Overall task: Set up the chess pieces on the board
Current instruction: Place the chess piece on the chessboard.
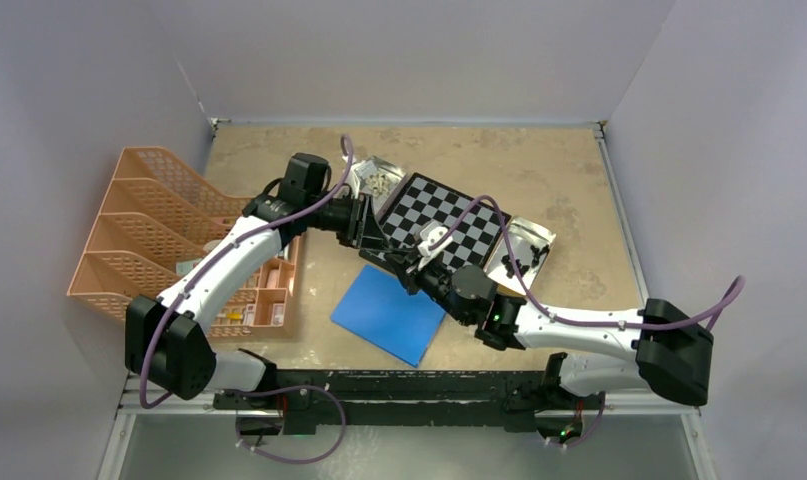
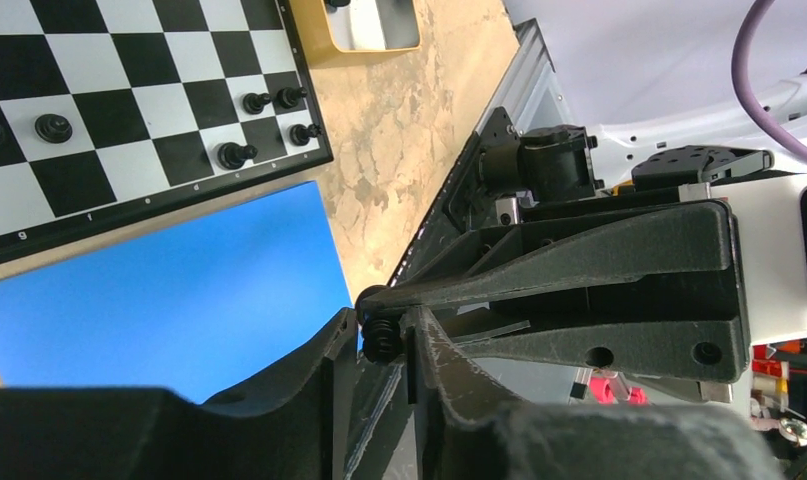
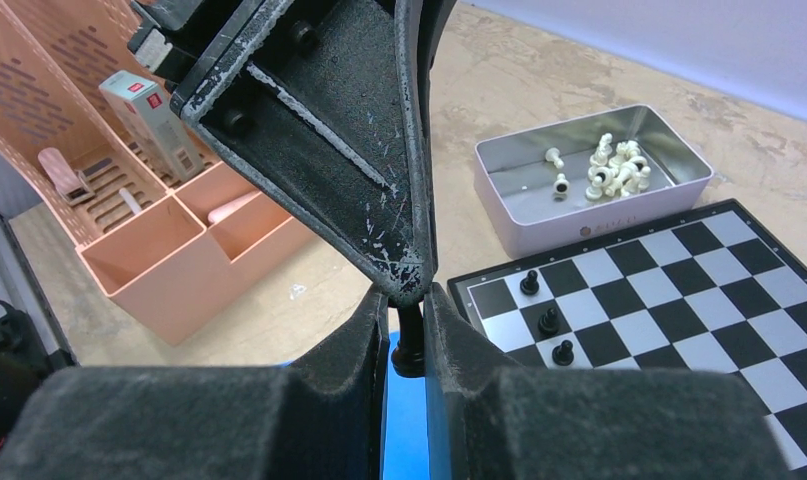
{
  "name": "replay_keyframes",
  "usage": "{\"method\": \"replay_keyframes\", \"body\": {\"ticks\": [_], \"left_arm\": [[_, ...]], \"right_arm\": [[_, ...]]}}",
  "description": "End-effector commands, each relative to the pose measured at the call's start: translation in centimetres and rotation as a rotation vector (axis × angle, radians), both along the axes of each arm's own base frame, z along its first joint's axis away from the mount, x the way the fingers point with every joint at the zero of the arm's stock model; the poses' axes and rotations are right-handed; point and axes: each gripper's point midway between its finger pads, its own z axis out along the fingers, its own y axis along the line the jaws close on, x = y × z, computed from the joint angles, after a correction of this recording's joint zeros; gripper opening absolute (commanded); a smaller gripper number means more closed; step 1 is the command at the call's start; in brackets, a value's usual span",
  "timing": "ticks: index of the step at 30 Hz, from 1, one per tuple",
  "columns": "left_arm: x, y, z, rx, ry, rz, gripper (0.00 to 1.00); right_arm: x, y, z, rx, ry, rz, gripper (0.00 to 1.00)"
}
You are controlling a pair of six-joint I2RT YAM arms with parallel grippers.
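Observation:
The board (image 1: 449,215) lies at the table's middle, with several black chess pieces standing along one edge (image 2: 237,154) (image 3: 550,320). My left gripper (image 1: 391,250) and right gripper (image 1: 409,268) meet tip to tip over the board's near corner and the blue sheet (image 1: 389,312). One black chess piece (image 3: 409,345) sits between them. In the left wrist view my left fingers (image 2: 329,365) close in around its ribbed body (image 2: 384,340). In the right wrist view my right fingers (image 3: 449,330) flank its base while the left fingertips close on its top.
A tin of cream pieces (image 3: 614,165) stands at the board's far corner (image 1: 376,180). A tin with black pieces (image 1: 524,250) stands at its right. An orange file rack (image 1: 149,225) and an organiser tray (image 1: 269,290) stand at the left.

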Motion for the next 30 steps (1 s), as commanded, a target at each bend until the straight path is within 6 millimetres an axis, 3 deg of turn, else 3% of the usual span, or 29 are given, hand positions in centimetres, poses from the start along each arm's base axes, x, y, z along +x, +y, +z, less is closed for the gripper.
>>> {"method": "replay_keyframes", "body": {"ticks": [1,8,14,19,25,30], "left_arm": [[-0.7,-0.3,1.6,-0.036,-0.038,-0.031,0.21],[-1.1,-0.3,1.1,-0.02,-0.029,-0.024,0.05],[0.6,-0.3,-0.2,0.061,-0.036,0.05,0.05],[2.2,-1.0,-1.2,0.16,-0.084,0.119,0.05],[4.6,-2.2,-1.6,0.219,-0.131,0.227,0.05],[5.9,-4.2,-3.0,0.28,-0.165,0.258,0.05]], "right_arm": [[0.1,0.8,3.5,0.126,-0.032,0.002,0.11],[0.6,0.9,2.2,0.123,0.011,-0.032,0.16],[0.3,0.1,1.0,0.125,0.083,-0.048,0.38],[-0.8,-2.1,0.6,0.155,0.159,-0.07,0.56],[-1.7,-6.2,3.2,0.262,0.201,-0.135,0.98],[-2.1,-9.9,6.2,0.357,0.189,-0.201,0.99]]}}
